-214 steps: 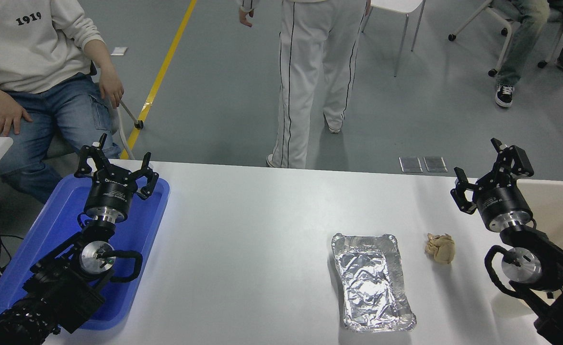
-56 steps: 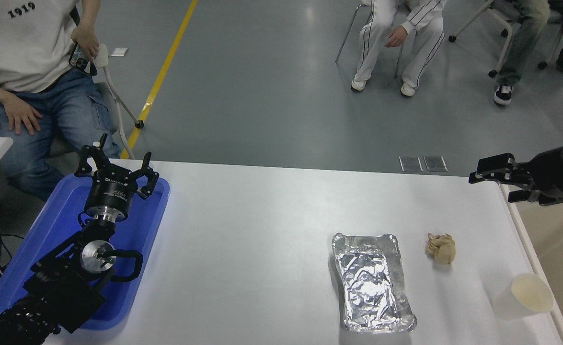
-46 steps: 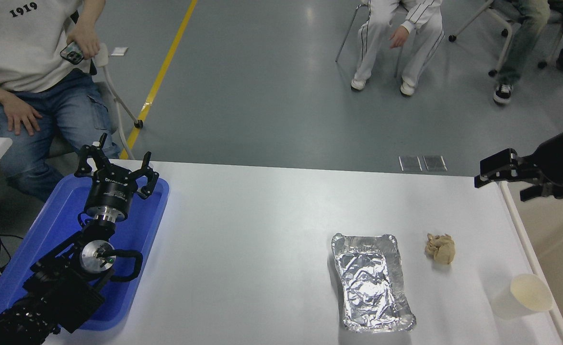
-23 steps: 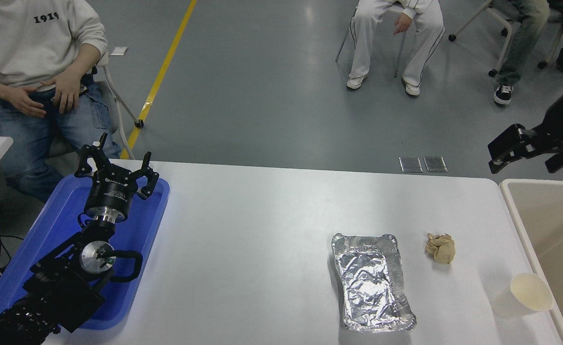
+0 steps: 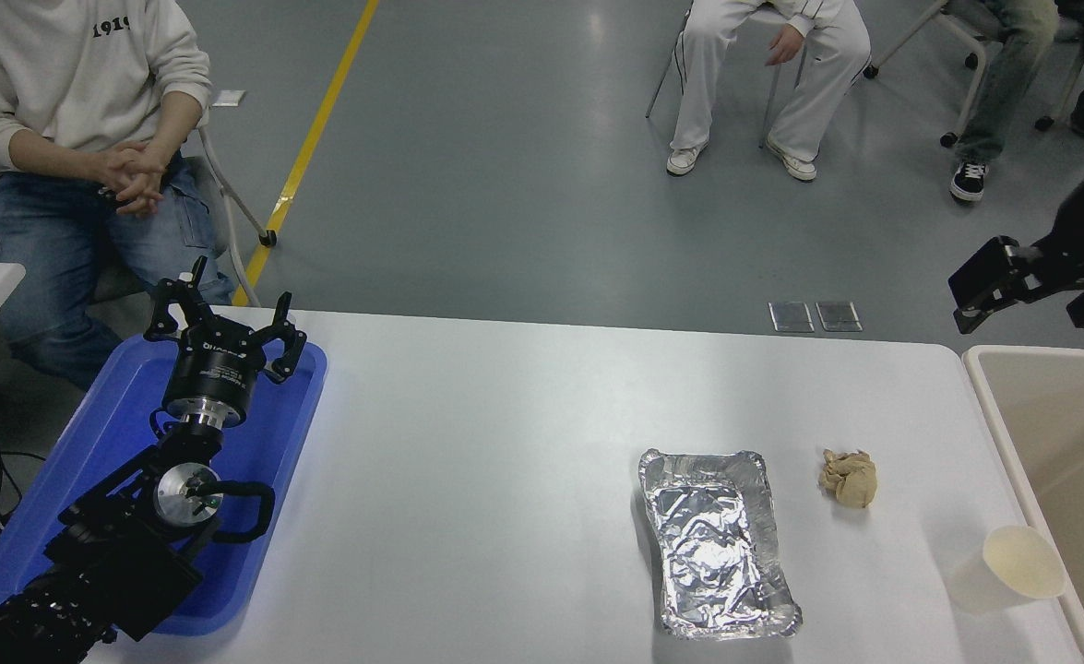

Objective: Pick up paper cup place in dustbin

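Head view: my right claw [image 5: 1030,293] hangs high at the right edge, above the floor just past the table's [image 5: 505,480] far right corner, near the bin's [image 5: 1012,443] far rim. Its fingers stand apart with nothing between them. The cup [image 5: 1012,567] sits on the table at the near right, upright, its open top facing up, just beside the bin's left wall; I can't tell if it touches. Bin lies off the table's right edge, only part in frame. Tan paper ball [image 5: 848,477] rests between cup and foil tray [image 5: 715,544], apart from both. My left claw [image 5: 225,325] is parked at lower left over the blue tray [image 5: 283,433], fingers spread, empty. Three people sit beyond the table; one at far left has hands clasped.
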Tool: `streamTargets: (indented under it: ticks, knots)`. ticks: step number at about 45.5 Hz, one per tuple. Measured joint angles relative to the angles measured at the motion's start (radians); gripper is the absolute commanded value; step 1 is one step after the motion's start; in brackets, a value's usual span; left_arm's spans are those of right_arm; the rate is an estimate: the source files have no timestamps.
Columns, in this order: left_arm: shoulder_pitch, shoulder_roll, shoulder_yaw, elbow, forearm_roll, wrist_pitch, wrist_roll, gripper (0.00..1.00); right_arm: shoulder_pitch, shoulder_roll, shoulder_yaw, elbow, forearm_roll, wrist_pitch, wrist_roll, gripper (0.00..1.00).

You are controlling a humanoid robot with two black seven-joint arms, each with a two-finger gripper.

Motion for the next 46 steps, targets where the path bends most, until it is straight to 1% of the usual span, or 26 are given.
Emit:
streamTargets:
  ticks: [12, 21, 28, 35, 46]
  knots:
    - [0.000, 0.001, 0.000, 0.000, 0.000, 0.000, -0.001, 1.00, -0.049, -0.079, -0.075, -0.004, -0.001, 0.000, 0.000, 1.00]
    - [0.000, 0.001, 0.000, 0.000, 0.000, 0.000, -0.001, 1.00, -0.077, -0.194, -0.123, -0.027, -0.003, 0.001, -0.001, 1.00]
    - [0.000, 0.000, 0.000, 0.000, -0.001, 0.000, -0.001, 1.00, -0.098, -0.261, -0.139, -0.052, -0.006, 0.001, -0.001, 1.00]
    - [0.000, 0.000, 0.000, 0.000, -0.001, 0.000, -0.001, 1.00, -0.121, -0.296, -0.149, -0.072, -0.007, 0.001, -0.001, 1.00]
    - [0.000, 0.000, 0.000, 0.000, -0.001, 0.000, -0.001, 1.00, -0.207, -0.318, -0.122, -0.116, -0.005, 0.001, -0.001, 1.00]
